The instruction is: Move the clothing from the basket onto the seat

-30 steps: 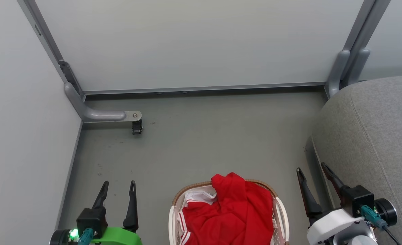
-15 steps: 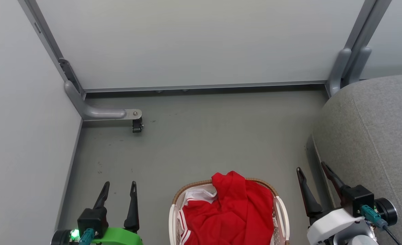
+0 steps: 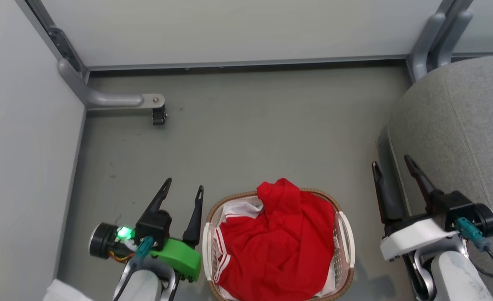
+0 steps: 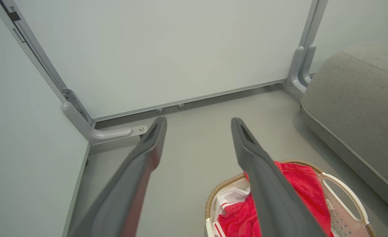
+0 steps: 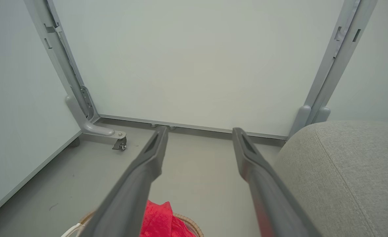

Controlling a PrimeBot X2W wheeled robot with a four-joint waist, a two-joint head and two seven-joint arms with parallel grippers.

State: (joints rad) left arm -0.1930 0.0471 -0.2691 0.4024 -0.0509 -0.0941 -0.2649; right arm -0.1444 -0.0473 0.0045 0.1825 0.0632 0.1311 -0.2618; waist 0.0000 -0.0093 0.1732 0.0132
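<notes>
1. A robot-testing bay dressed as a corner of a home is being shown.
2. The space is being walled off by plain pale grey partition panels [image 3: 238, 29] held in grey metal frame posts [image 5: 333, 65].
3. One panel is being carried on a curved grey metal foot [image 3: 104, 99] with a small black caster wheel [image 3: 159, 117], as movable screens are.
4. A bare, scuffed grey floor [image 3: 263, 133] is being used underfoot.
5. The domestic look is being supplied by a large grey woven-fabric sofa cushion [image 3: 463, 125] and an oval cream-white perforated plastic laundry basket [image 3: 207, 251] filled with bright red fabric clothing [image 3: 280, 251].
</notes>
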